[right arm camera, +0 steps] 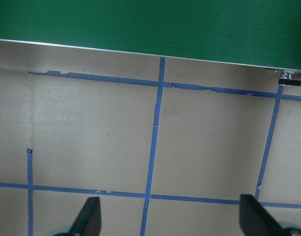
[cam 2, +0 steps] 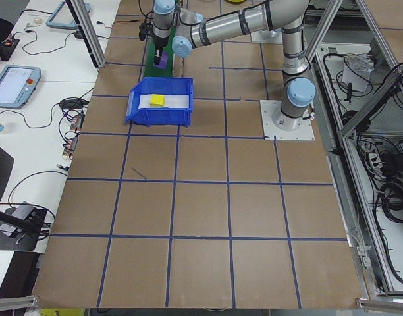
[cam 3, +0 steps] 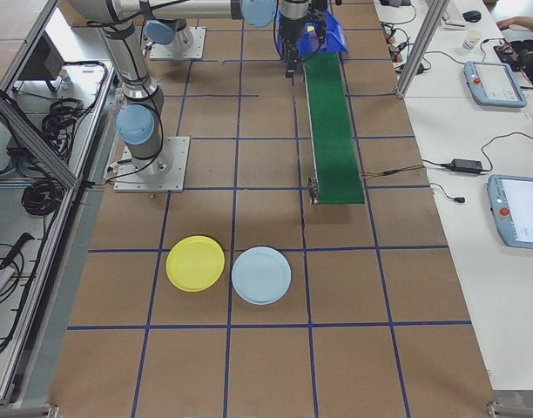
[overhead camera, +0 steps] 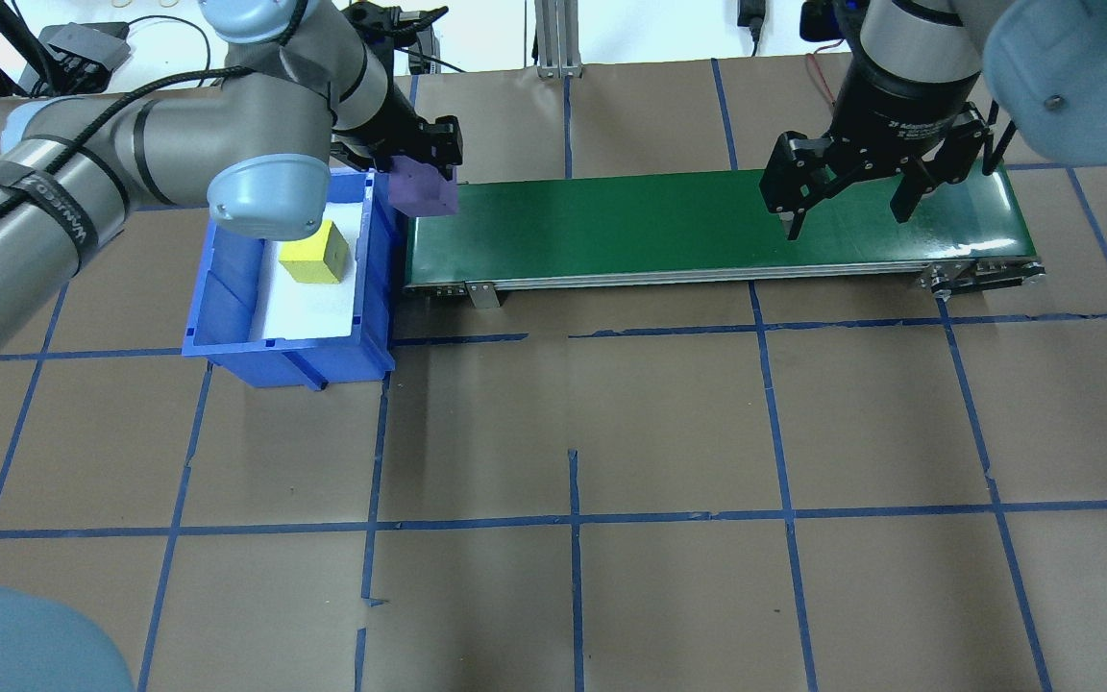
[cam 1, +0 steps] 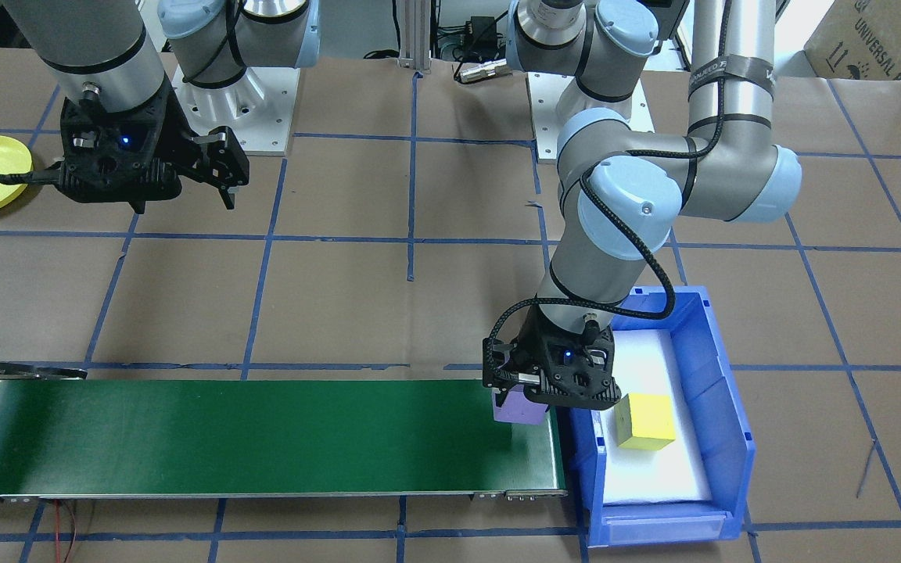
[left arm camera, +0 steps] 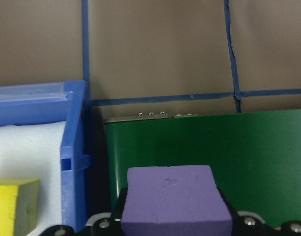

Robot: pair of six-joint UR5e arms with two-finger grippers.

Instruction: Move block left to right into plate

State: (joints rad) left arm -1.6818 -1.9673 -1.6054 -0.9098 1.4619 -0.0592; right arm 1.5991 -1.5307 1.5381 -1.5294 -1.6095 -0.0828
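- Purple foam block [overhead camera: 424, 189] is pinched in the left gripper [cam 1: 538, 389], whose jaws press its sides; it hangs at the end of the green belt [cam 1: 263, 434] nearest the blue bin [cam 1: 720, 407], and whether it touches the belt I cannot tell.
- Released too near that end, the block could catch the bin wall or tip off the belt edge; the overhead view shows it overlapping the belt's corner.
- Foam gives under pressure, so a tight pinch may make it cling or spring sideways on release.
- Right gripper [overhead camera: 847, 197] hovers beside the belt with jaws spread and nothing between them; if it closes off-centre it may knock the block off the narrow belt.
- Yellow plate [cam 3: 195, 263] lies on the brown surface [overhead camera: 573, 432], well apart from the belt, just beside a pale blue plate [cam 3: 261, 275] — the wrong one is easy to hit.
- Yellow block [cam 1: 644, 421] sits in the bin beside the left gripper.
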